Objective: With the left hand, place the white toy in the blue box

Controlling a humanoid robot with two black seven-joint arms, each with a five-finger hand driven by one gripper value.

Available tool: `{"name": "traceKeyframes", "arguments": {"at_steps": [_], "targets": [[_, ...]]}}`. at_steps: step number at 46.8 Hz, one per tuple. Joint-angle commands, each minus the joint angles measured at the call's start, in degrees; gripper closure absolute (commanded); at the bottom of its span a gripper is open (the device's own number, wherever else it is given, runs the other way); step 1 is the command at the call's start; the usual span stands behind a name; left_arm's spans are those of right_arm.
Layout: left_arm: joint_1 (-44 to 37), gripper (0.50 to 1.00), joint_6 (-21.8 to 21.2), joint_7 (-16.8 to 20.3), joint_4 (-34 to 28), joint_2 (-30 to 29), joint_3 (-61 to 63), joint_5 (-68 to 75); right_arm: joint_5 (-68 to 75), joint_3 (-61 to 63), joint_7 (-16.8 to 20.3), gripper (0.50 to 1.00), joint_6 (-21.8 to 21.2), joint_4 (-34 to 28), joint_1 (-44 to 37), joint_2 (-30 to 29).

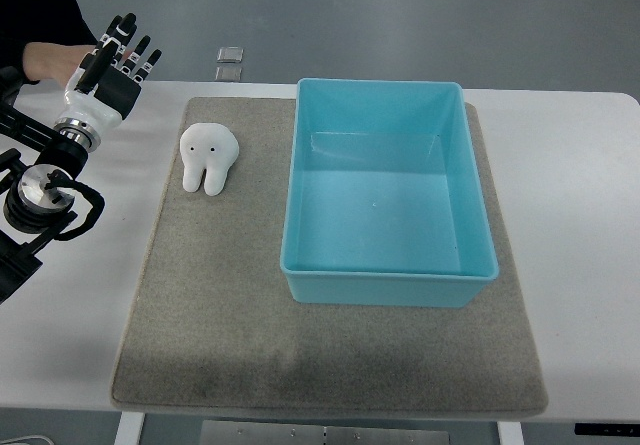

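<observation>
Status: not started. White toy [208, 158] lying on grey mat [220, 315], just left of blue box [390, 290], which holds nothing. Left robot hand [118, 60] w/ fingers spread, gripping nothing, apart from toy. Remaining: reach, grasp, lift, drop in box.

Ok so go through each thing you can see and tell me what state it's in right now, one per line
white toy: lying on the grey mat, left of the box, not held.
blue box: open-topped, empty, sitting on the mat.
grey mat: flat on the white table.
left hand: fingers spread, holding nothing, up and left of the toy, clear of it.
person's hand: at the top left edge, behind the robot's hand.
</observation>
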State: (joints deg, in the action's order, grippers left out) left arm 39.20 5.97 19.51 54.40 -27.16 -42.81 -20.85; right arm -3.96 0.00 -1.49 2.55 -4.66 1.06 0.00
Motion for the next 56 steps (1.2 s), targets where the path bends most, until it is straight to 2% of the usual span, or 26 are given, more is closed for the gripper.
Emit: {"name": "traceKeyframes", "arguments": {"at_steps": [1, 50, 56], "targets": [[0.0, 0.506, 0.0, 0.0, 0.0, 0.0, -0.1, 0.0, 0.0, 0.0, 0.0, 0.564, 0.0, 0.0, 0.0, 0.0], [0.4, 0.506, 0.3, 0.4, -0.3, -0.1, -0.4, 0.7, 0.0, 0.0, 0.0, 0.564, 0.0, 0.0, 0.0, 0.0], [0.4, 0.506, 2.5, 0.4, -0.3, -0.1, -0.4, 1.0, 0.0, 0.0, 0.0, 0.564, 0.0, 0.0, 0.0, 0.0]]}}
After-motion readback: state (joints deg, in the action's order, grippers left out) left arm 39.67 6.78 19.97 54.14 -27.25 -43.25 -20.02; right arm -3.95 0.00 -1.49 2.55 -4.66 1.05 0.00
